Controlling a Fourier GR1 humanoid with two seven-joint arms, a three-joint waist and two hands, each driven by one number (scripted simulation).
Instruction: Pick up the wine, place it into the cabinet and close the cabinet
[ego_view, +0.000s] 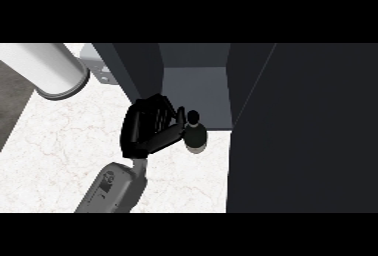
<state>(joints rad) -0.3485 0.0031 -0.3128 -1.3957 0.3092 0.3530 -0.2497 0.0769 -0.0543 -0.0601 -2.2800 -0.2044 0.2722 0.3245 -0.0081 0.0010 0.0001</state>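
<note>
At the near edge, left forearm (111, 192): slanting up across the counter (52, 150) toward the cabinet (136, 65).
left hand (148, 131): sitting just left of the wine, palm turning toward it.
fingers (172, 116) and thumb (168, 140): curling in against the bottle's left side, not yet clasping it.
wine (196, 137): standing upright at the front lip of the cabinet floor, at the mouth of the opening and not yet properly inside; base contact with the counter: cannot tell.
door panel (303, 125): filling the right of the view just beside the bottle; judging it to be the open door, swung toward the viewer.
cabinet floor (193, 90): showing grey beyond the bottle, between the left wall and the door panel.
pale cylinder (44, 67): lying at the far left, well apart from the work; nature not determinable.
right hand: not showing in this view.
step in hand: judging this as the grasping stage, with the pick-up not yet done and the closing not yet begun.
next move: calling for closing the fingers around the bottle's neck, lifting it and carrying it in past the lip, keeping it upright and clear of the left wall, setting it down, easing the fingers apart, backing the hand out, then swinging the door shut.
</note>
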